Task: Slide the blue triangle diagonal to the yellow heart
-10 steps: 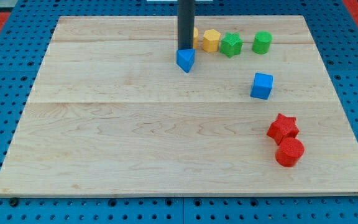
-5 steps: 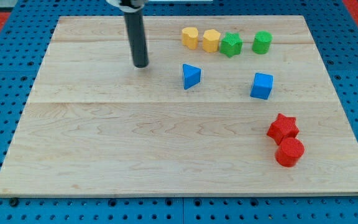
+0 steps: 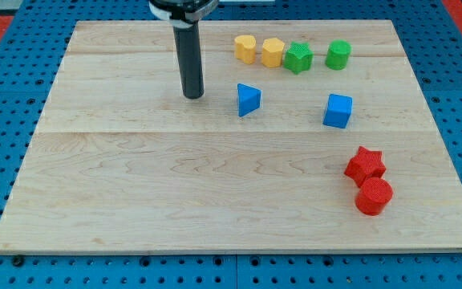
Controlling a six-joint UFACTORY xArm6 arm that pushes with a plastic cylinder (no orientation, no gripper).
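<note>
The blue triangle [image 3: 248, 99] lies on the wooden board [image 3: 175, 185], below the yellow heart [image 3: 245, 48] and slightly to its right. My tip [image 3: 192, 95] rests on the board to the left of the blue triangle, with a clear gap between them. The dark rod rises from the tip to the view's top edge.
A yellow hexagon [image 3: 273, 52], a green star [image 3: 298, 57] and a green cylinder [image 3: 338, 54] line up right of the heart. A blue cube [image 3: 338, 111] sits right of the triangle. A red star [image 3: 365, 164] and red cylinder [image 3: 373, 196] lie at lower right.
The tip left the blue triangle's top, swung out to the left, and has now come down and right toward the triangle's left side. The triangle shifted down a little and turned.
</note>
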